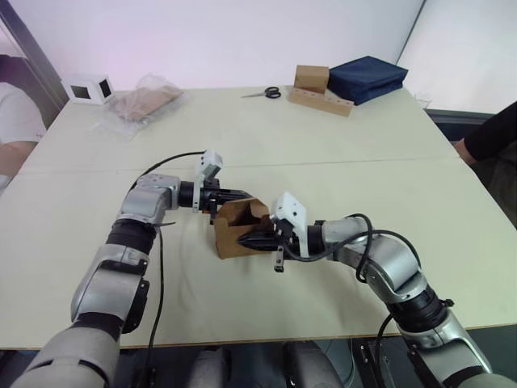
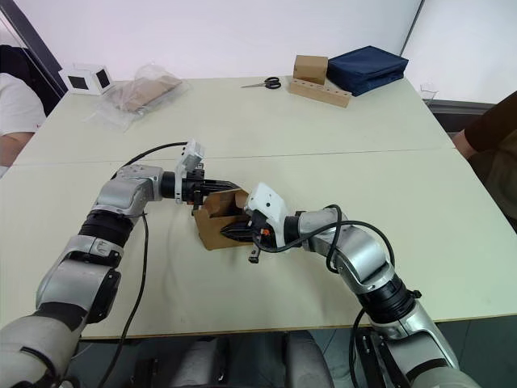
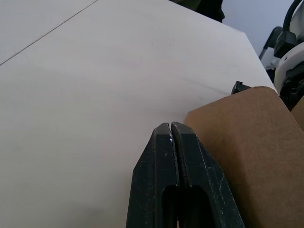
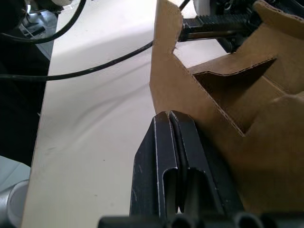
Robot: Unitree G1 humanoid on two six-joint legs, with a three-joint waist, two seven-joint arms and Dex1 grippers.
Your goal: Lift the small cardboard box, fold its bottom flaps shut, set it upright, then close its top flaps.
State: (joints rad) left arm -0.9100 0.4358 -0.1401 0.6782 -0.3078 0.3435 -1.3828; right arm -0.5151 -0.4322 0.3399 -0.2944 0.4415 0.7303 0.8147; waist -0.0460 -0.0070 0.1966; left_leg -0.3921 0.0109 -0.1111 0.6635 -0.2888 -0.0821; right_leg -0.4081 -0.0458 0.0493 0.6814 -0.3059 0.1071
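Observation:
The small cardboard box (image 1: 234, 230) rests on the table (image 1: 323, 162) near the front centre, plain brown, its flaps partly raised on top. My left gripper (image 1: 242, 196) comes in from the left at the box's far upper edge, its fingers (image 3: 170, 142) pressed together beside a brown flap (image 3: 247, 137). From the right, my right gripper (image 1: 257, 241) pushes against the box's near right side, also shut with nothing between the fingers (image 4: 168, 128). In the right wrist view the open box (image 4: 228, 95) shows its inner flaps and the left gripper's fingers beyond.
At the back right are a brown box on a wooden block with holes (image 1: 319, 90), a dark blue bag (image 1: 367, 78) and scissors (image 1: 264, 94). A plastic-wrapped bundle (image 1: 141, 103) and a white cube (image 1: 87, 88) sit back left. A person's arm (image 1: 489, 133) shows at the right edge, another person (image 1: 16, 113) at the left.

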